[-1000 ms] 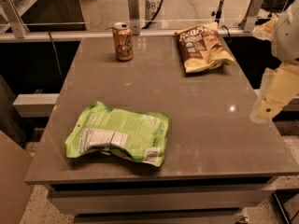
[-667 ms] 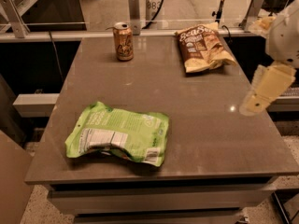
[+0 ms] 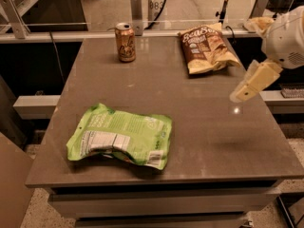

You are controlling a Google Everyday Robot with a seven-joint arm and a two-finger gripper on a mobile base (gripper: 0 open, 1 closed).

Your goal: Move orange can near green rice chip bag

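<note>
Gripper (image 3: pixel 240 94) edged left, above right side of table (image 3: pixel 213 141) — orange can (image 3: pixel 125 42) upright

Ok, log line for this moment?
pincer: empty, over table right edge | orange can: upright, far side | green rice chip bag: flat, near-left | grasp pending

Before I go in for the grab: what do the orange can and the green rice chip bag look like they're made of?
Orange can: looks like thin metal, with a silvery top rim and a printed, slightly glossy side. Green rice chip bag: probably flexible plastic film, crinkled and puffed, with soft highlights. The gripper hovers over the table on the picture's right side, apart from both.
</note>
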